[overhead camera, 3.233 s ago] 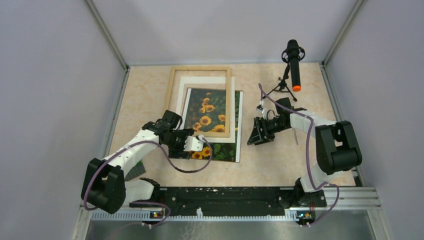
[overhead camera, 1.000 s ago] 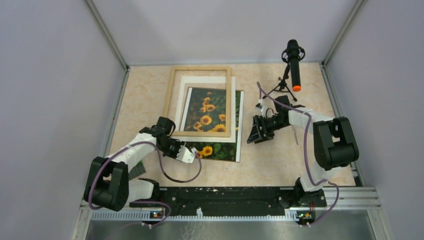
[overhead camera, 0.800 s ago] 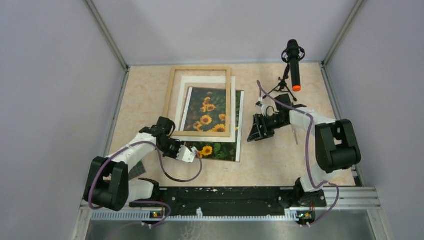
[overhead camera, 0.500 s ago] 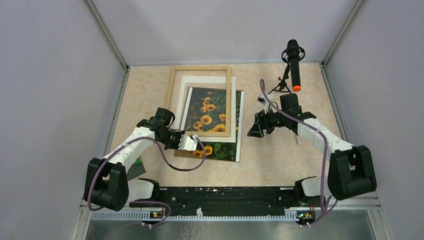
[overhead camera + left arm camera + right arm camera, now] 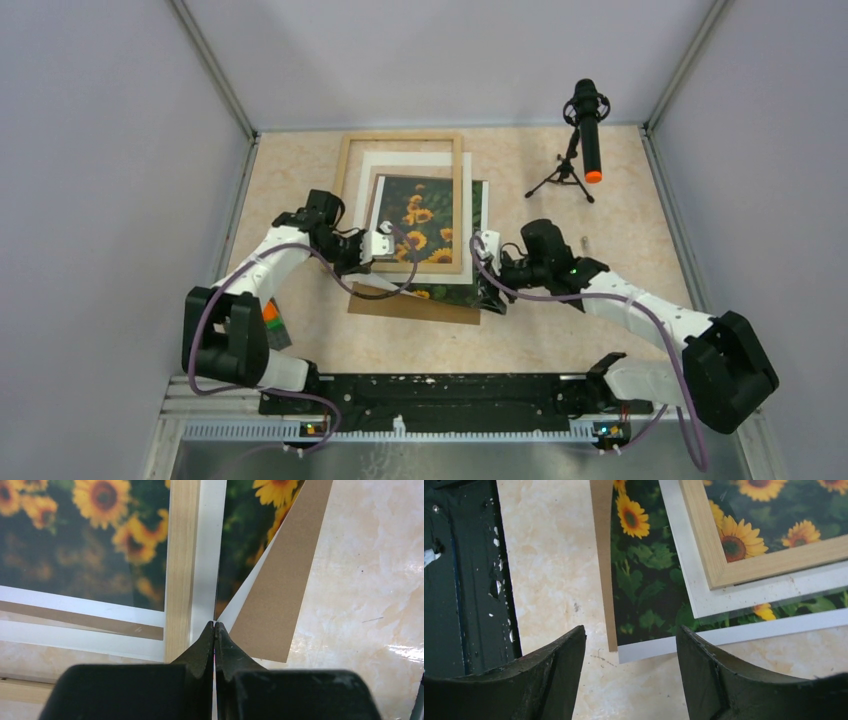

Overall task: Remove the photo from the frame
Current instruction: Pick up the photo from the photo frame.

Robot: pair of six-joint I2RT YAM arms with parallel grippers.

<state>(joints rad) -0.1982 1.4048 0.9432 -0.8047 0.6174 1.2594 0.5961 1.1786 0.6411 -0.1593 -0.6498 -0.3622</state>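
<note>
— Beige marbled counter (image 5: 300, 190), pale grey walls (image 5: 100, 150) around it. What's over at 9 o'clock?
— One arm reaches in from there. The left fingers (image 5: 215, 630) are pressed together, and the white-bordered corner of the photo (image 5: 412, 215) runs straight into their tips, so they pinch that corner.
— And around those tips?
— At their 11 o'clock there is a rail of the light-wood frame (image 5: 400, 138), with a white mat (image 5: 207, 555) just beside it. At their 1 o'clock is the brown backing board (image 5: 415, 306), flat on the counter, with the photo's edge crossing over it.
— Where does the stack lie overall?
— Mid-counter, toward 12 o'clock. The frame is on top and the mat is under it. The sunflower print shows through the opening and sticks out at 3 o'clock, and the board pokes out at 6 o'clock.
— The other arm?
— The right fingers (image 5: 488, 283) are spread wide and hold nothing, at the stack's 4 o'clock corner. In the wrist view, the photo's corner and the board's corner lie just ahead of the gap between them, touching neither finger.
— Farther right?
— A microphone (image 5: 587, 125) stands on a small tripod at 2 o'clock, well apart.
</note>
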